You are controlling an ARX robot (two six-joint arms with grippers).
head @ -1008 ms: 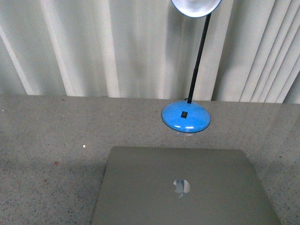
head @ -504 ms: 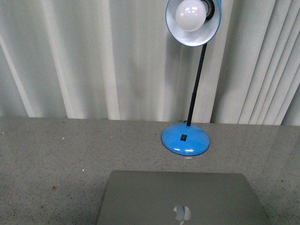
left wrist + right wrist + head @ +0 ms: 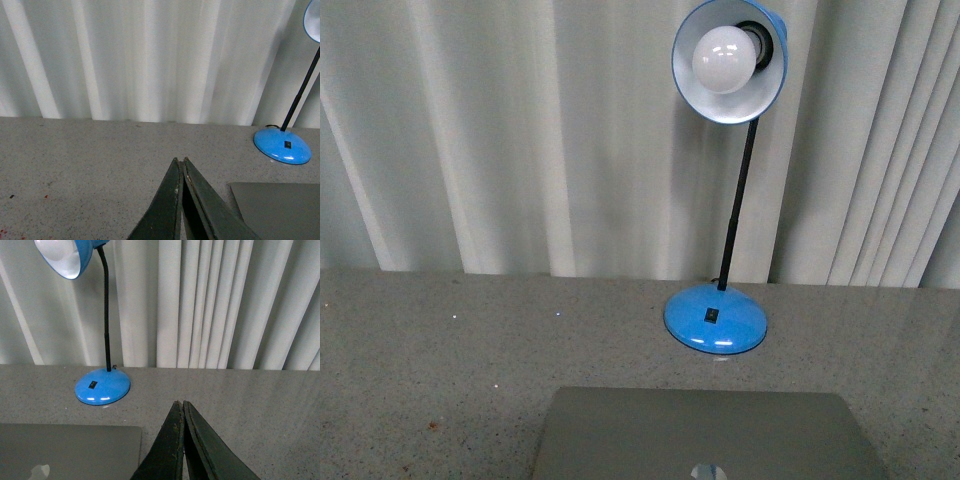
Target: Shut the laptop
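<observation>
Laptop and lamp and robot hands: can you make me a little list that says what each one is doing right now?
laptop: lid down, grey top with logo facing up, flat on the table
lamp: blue, stands behind the laptop, apart from it, bulb not glowing
left gripper: shut, holding nothing, beside the laptop
right gripper: shut, holding nothing, beside the laptop
curtain: pale, hangs behind the table
job: laptop looks closed already
</observation>
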